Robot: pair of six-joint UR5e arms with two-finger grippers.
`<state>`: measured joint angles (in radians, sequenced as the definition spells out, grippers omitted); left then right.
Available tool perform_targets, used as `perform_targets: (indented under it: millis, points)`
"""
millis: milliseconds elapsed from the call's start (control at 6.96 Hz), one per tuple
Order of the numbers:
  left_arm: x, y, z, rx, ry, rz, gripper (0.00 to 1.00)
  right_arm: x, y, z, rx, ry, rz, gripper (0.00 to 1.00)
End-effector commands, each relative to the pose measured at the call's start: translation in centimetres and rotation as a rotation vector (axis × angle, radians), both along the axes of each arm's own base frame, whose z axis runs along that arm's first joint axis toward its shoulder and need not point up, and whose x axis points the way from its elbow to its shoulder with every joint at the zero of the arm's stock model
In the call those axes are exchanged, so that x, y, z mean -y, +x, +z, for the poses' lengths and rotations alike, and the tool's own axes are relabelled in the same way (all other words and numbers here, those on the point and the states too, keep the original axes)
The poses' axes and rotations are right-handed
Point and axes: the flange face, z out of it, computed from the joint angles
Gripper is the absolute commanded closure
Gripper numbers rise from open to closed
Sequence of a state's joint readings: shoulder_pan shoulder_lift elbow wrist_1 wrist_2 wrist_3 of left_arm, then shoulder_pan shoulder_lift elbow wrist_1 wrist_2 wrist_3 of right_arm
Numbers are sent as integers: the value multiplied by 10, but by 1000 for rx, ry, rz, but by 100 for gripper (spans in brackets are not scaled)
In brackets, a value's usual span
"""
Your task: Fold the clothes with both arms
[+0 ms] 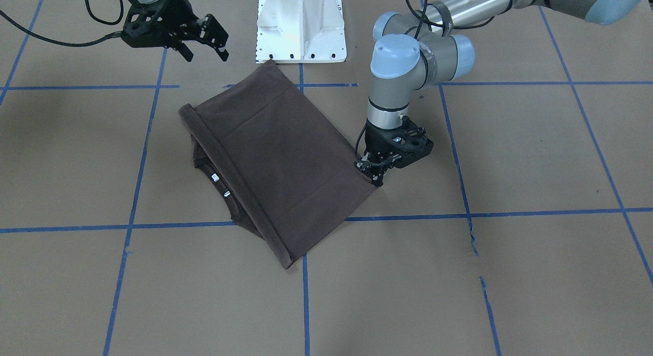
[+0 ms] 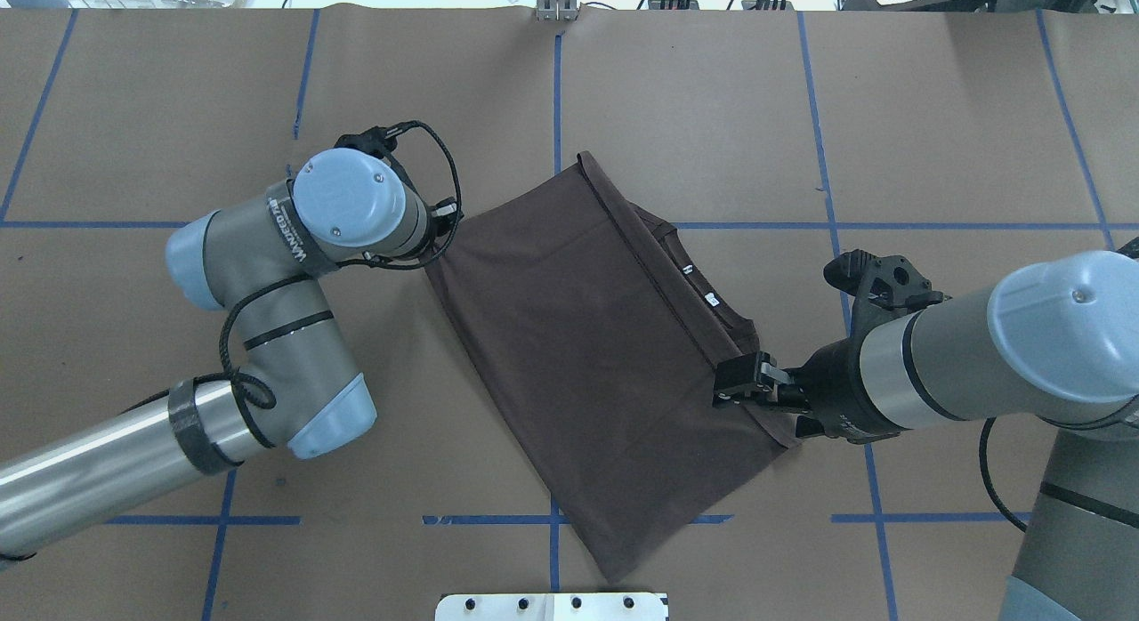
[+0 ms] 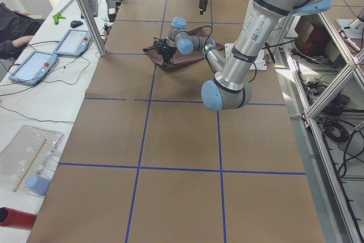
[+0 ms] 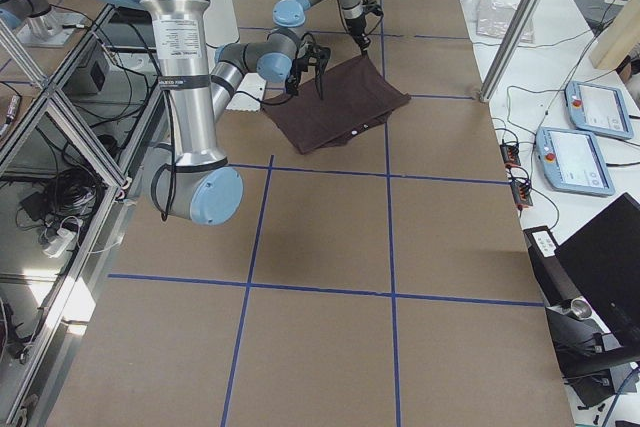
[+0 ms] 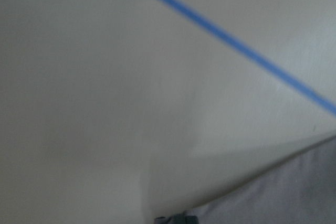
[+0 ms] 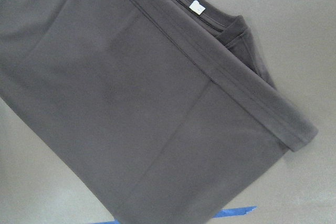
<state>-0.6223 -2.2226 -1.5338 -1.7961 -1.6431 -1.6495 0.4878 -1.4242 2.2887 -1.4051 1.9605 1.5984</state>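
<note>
Lying folded, T-shirt (image 1: 275,162) corner at left tool (image 1: 371,173), right tool (image 1: 204,49) apart.

Soft matt cloth T-shirt (image 1: 285,157) on smooth matt paper sheet (image 1: 510,274).

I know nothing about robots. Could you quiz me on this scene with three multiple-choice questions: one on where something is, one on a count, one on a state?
1. Where is the left end effector?
A) at the T-shirt's edge
B) raised high, far from the T-shirt
C) lying on the T-shirt's middle

2. How many white neck tags show?
A) one
B) two
C) four

3. The right end effector is:
A) shut on the T-shirt
B) shut on a tag
C) open and empty

Answers:
1 A: its fingertips meet the T-shirt's corner in the front-facing view.
2 B: two small tags show there.
3 C: its fingers stand apart with nothing between them.
</note>
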Motion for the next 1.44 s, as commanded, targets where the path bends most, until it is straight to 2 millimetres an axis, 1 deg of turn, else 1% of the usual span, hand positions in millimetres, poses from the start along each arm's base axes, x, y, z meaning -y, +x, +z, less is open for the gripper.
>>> perform_targets:
  millis: [0,144,287,431,574,718,862,1005,1149,1292]
  points:
    - [81,-5,16,37,103,-3,100,0,-2,2,-4,-1,0,0]
    - [104,8,13,39,146,-1,100,0,-3,1,-3,1,-1,0]
    - [126,24,-2,40,222,-23,100,1,-5,-3,3,5,-1,0]
    - [141,38,-6,30,272,-22,100,3,-8,-6,9,7,0,0]
    - [148,39,0,58,357,-21,100,4,-11,-7,9,7,0,0]
    - [152,42,9,96,372,-17,100,5,-13,-6,6,7,1,0]
    - [153,40,11,114,383,-25,1,8,-14,-11,16,11,4,0]
    - [154,38,5,128,417,-11,0,19,-18,-19,23,17,20,0]
    - [163,25,0,121,421,-22,0,36,-25,-19,8,15,45,0]
    - [170,0,-18,80,409,1,0,48,-31,-7,-22,12,53,0]
